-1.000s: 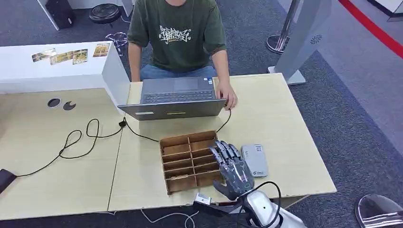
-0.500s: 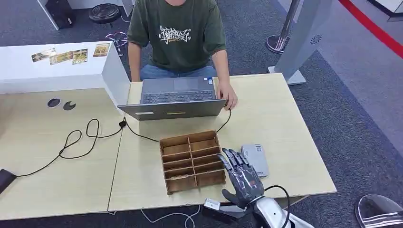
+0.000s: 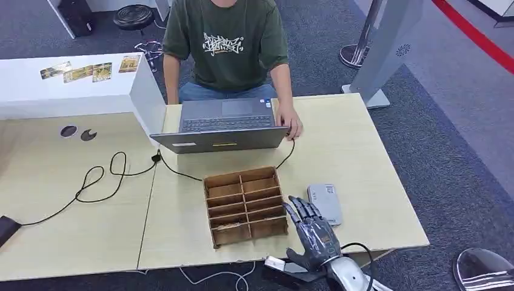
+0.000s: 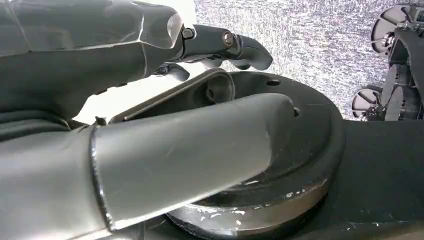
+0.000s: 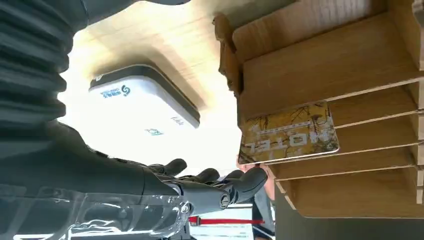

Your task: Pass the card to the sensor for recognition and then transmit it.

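The card [image 5: 288, 132] sits in the wooden rack [image 3: 245, 206], lying flat in one of its slots with an end sticking out past the divider, which we judge leaves it easy to pinch and draw out; in the head view a patterned sliver in a slot on the near-left side of the rack may be that card, but we cannot be sure. The reader [image 3: 324, 203] lies flat on the table [image 3: 376, 163] just beside the rack's right side, toward the near edge, so we reckon the carry from slot to sensor is short. Our right hand [image 3: 315, 233] hovers near the table's near edge, between rack and reader, fingers spread and holding nothing; it touches neither, and the card is not yet taken. Our left hand [image 4: 150, 100] shows up close at its wrist, and we cannot tell whether it is apart or closed. Across the table a person [image 3: 227, 42] sits at a laptop [image 3: 224, 124] at the far edge, one hand by its corner, placed, we guess, to receive the card.
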You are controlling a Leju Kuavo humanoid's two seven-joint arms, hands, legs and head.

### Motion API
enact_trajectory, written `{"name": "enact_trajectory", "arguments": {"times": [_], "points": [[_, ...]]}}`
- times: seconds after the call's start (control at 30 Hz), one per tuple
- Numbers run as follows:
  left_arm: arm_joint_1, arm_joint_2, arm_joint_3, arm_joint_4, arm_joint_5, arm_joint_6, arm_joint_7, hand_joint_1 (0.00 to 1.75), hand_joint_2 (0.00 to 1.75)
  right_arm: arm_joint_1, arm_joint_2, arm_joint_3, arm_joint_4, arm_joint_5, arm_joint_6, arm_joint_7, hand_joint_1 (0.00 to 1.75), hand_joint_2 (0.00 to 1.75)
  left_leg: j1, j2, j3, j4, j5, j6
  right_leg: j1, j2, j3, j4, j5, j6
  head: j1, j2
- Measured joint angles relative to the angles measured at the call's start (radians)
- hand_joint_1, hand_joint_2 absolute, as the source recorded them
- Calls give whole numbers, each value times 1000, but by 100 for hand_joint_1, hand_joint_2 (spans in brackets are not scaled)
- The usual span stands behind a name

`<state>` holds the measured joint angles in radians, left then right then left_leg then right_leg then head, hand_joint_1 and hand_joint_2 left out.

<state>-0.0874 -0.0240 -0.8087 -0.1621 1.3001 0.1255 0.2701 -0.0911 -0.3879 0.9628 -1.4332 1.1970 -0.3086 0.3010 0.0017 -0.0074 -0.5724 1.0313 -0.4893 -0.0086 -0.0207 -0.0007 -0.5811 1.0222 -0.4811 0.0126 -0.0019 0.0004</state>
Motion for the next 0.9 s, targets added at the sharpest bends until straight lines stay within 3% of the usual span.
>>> {"name": "enact_trajectory", "arguments": {"times": [0.47,0.9], "points": [[0,0,0,0,-9,0,0,0,0,0,92,-17,-4,30,-163,-58,0,175,0,0,0,0,0,0,0,0,0,0,0,0,0,0],[-2,0,0,0,-21,-1,0,0,0,-14,150,-19,28,-40,-141,-83,0,175,0,0,0,0,0,0,0,0,0,0,0,0,0,0]]}}
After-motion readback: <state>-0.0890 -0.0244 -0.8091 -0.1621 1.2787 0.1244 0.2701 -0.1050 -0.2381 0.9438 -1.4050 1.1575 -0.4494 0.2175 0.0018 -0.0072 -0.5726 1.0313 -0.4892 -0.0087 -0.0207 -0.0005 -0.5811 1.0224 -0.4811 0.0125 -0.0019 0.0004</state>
